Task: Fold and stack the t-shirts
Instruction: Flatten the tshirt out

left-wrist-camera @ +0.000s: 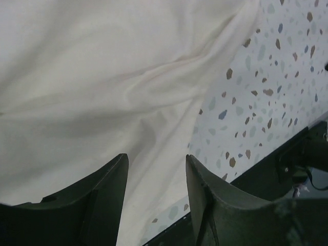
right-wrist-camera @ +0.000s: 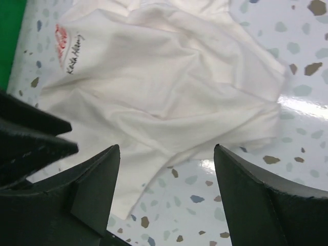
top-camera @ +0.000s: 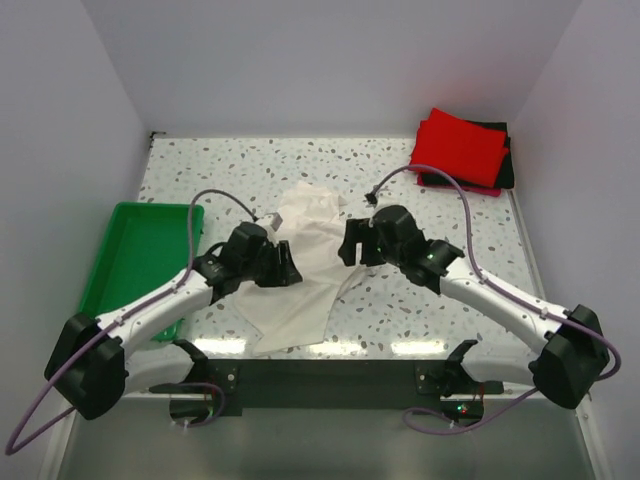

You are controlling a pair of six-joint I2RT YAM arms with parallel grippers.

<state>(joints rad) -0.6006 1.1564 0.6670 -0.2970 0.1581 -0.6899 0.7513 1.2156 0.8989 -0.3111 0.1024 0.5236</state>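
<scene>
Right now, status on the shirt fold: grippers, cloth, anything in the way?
Left gripper open over the cream shirt. Right gripper open, holding nothing. Shirt rumpled, unfolded, mid-table. Green tray off left, nothing in the way.

Bare tabletop lies open along the far side beyond the crumpled cream shirt, while the green tray blocks the left edge and the folded red and black shirts fill the far right corner.

A green tray on the left of a white, speckled table, plain white walls around
</scene>
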